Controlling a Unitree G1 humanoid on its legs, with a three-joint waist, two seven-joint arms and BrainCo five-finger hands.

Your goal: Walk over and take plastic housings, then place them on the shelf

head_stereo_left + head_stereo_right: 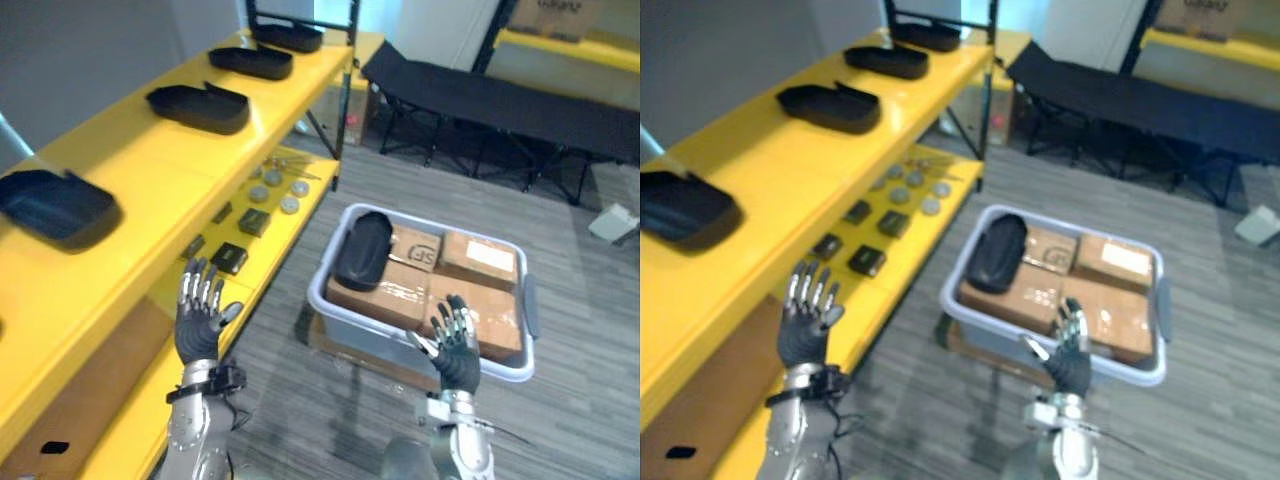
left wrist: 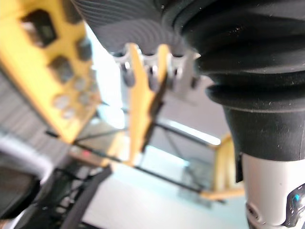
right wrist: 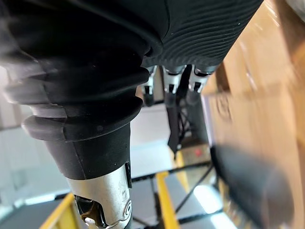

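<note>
left hand [image 1: 200, 315]: raised, back toward the camera, in front of the yellow shelf's lower board; fingers straight and spread, holding nothing
right hand [image 1: 455, 345]: raised in front of the grey tub's near wall; fingers straight and relaxed, empty
floor [image 1: 580, 330]: grey striped planks, running from under the hands to the far wall
grey tub [image 1: 370, 335]: on the floor just beside the shelf, packed with cardboard boxes [image 1: 480, 260]
loose housing [image 1: 362, 250]: black, lying on the boxes in the tub's far left corner, apart from both hands
lower board [image 1: 305, 215]: yellow, carrying small dark blocks [image 1: 229, 258] and, farther on, round grey discs [image 1: 290, 204]
yellow shelf [image 1: 150, 160]: its top board runs away on the left
shelved housings: four black ones in a row on the top board, nearest [image 1: 55, 205], then [image 1: 200, 107], [image 1: 252, 62], [image 1: 290, 37]
black cot [image 1: 500, 100]: folding frame, across the far floor
far rack [image 1: 570, 45]: yellow, behind the cot
</note>
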